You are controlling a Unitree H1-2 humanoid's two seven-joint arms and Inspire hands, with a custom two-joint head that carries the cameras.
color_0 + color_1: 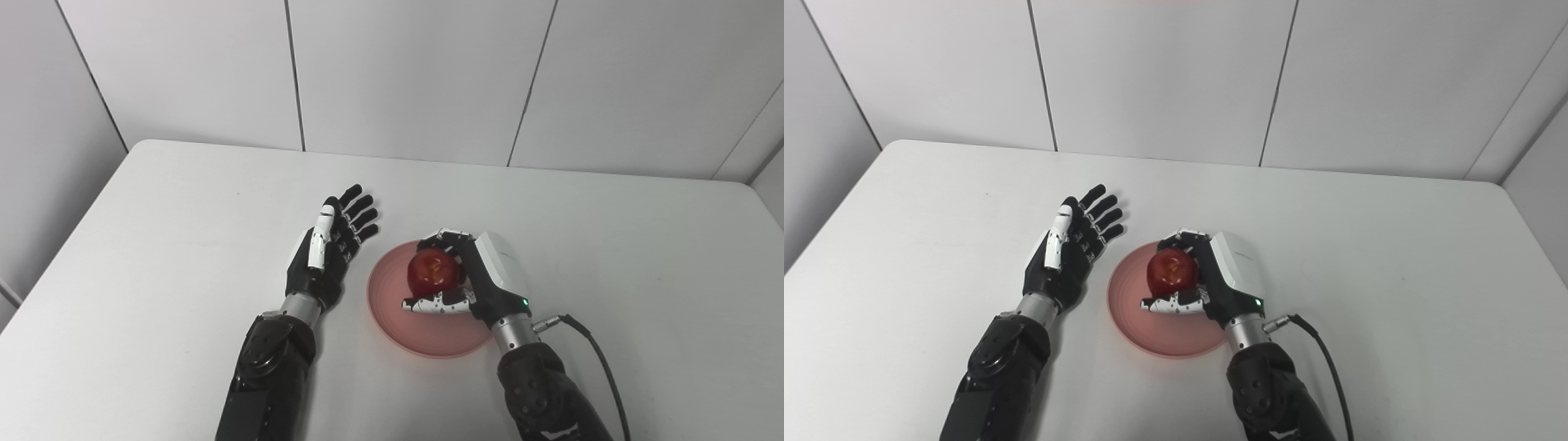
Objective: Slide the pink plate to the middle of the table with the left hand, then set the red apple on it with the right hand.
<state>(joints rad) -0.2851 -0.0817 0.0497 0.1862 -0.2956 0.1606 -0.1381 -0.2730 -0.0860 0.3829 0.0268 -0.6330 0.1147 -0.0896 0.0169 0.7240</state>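
The pink plate [422, 334] lies near the middle of the white table, slightly toward the front. My right hand [474, 275] is shut on the red apple [433, 273] and holds it over the plate; whether the apple touches the plate I cannot tell. My left hand [331, 251] is open and empty, fingers spread, just left of the plate and apart from it. The same layout shows in the right eye view: plate [1157, 337], apple [1171, 272], right hand [1216, 275], left hand [1069, 245].
The white table [153, 245] runs to grey wall panels at the back. A black cable [597, 355] trails from my right wrist over the table's front right.
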